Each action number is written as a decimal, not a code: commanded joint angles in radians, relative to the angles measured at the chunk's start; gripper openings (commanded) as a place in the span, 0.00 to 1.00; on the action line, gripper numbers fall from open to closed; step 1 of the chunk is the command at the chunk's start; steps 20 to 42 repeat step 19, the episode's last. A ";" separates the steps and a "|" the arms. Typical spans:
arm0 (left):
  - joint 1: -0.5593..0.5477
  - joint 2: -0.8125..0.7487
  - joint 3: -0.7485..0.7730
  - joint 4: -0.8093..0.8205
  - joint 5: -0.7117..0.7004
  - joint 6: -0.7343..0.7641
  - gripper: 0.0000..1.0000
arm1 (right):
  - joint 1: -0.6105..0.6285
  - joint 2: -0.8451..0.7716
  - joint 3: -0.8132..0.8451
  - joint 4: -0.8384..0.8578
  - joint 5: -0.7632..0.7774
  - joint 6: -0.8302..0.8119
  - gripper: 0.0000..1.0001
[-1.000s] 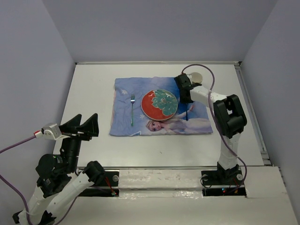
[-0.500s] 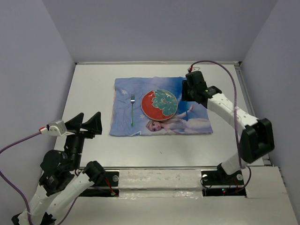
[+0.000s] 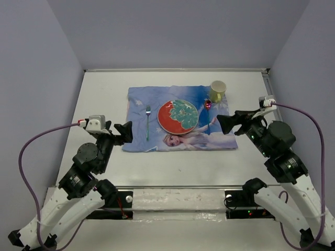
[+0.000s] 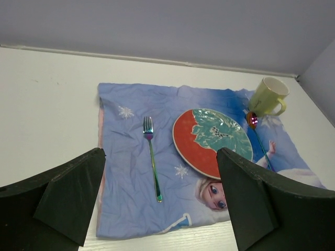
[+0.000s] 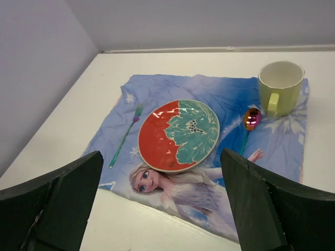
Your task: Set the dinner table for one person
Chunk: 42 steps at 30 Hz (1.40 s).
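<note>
Now, nearest the bases, we log the left gripper [image 4: 159, 152] hovering over the near-left part of the table, jaws spread wide with nothing between them. The right gripper [image 5: 161, 152] hangs over the near-right side, jaws likewise wide and holding nothing.

Beneath both lies the dinner table [image 3: 99, 94], a large flat matte off-white rectangular surface. A wrinkled blue cloth mat [image 3: 137, 104] printed with a cartoon princess and snowflakes is spread on its middle.

On the mat's left part we see a slim iridescent metal fork [image 3: 147, 123], tines toward the far side. A round plate [image 3: 178, 116], red on its left and green-patterned on its right, sits at the mat's centre, apart from the fork. Right of the plate lies an iridescent spoon [image 3: 208, 112], bowl at the far end.

A pale yellow-green mug [image 3: 218, 90] stands upright at the mat's far right corner, just beside the spoon's bowl.
</note>
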 commanded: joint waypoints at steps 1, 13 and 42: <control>0.012 0.055 0.053 0.033 0.075 0.025 0.99 | 0.001 -0.026 -0.104 0.040 -0.071 -0.043 1.00; 0.012 0.121 0.124 0.028 0.177 -0.008 0.99 | 0.001 -0.293 -0.103 0.025 -0.013 -0.016 1.00; 0.012 0.142 0.163 0.014 0.201 0.016 0.99 | 0.001 -0.378 -0.095 0.034 -0.029 -0.051 1.00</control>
